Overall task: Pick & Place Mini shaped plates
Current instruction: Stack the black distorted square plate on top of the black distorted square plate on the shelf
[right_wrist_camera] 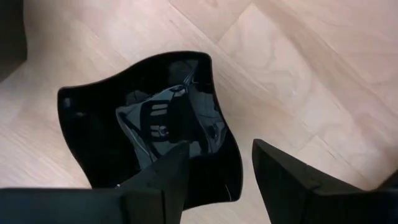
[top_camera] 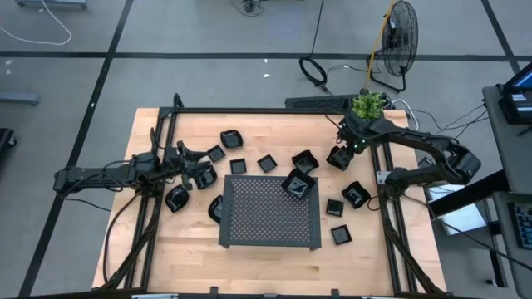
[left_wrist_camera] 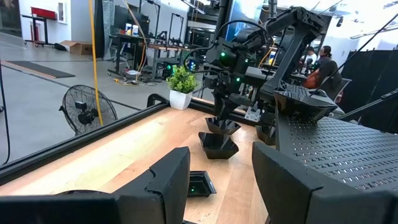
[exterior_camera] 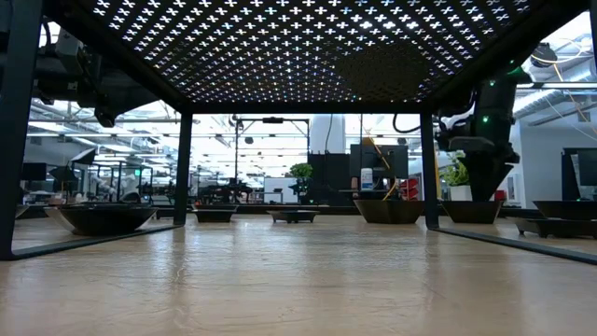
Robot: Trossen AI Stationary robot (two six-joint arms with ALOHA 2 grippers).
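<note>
Even overhead light fills the room. Backlight through the perforated tray [exterior_camera: 308, 47] makes bright crosses. The glossy plate [right_wrist_camera: 149, 124] under the right gripper [right_wrist_camera: 217, 168] shows glare; near fingers look soft.

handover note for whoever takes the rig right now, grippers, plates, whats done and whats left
Right gripper: open, pointing down over a glossy black wavy-edged plate on the table's far right; one finger is above the plate, the other past its rim. Nothing is gripped.
Left gripper: open, empty, well above the left side of the table, beside the tray.
Plates: one dish sits on the perforated tray at its far right corner. The rest are scattered on the wooden table around the tray.
Done: at most that one plate is placed.
Left: nearly all the others.
</note>
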